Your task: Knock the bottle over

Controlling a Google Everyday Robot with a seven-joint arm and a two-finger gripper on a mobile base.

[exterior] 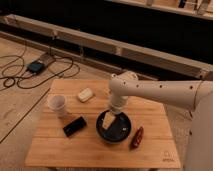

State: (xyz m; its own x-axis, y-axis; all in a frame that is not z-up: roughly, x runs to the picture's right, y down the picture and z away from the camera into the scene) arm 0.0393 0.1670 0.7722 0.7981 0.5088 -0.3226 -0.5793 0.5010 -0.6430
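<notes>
**Gripper low over bowl; bottle not located**

The arm (160, 92) reaches in from the right across the wooden table (90, 150), wrist turned downward. The gripper (109, 119) hangs low over the black bowl (120, 134) near the table's middle, at or just inside the rim. How far it is open, and whether it has hold of anything, cannot be told. The bottle cannot be made out in this view, so its position is undetermined. Left of the bowl stand a white cup (57, 104), a pale block (85, 94) and a flat black item (74, 126). A red item (137, 137) lies just right of the bowl.
</notes>
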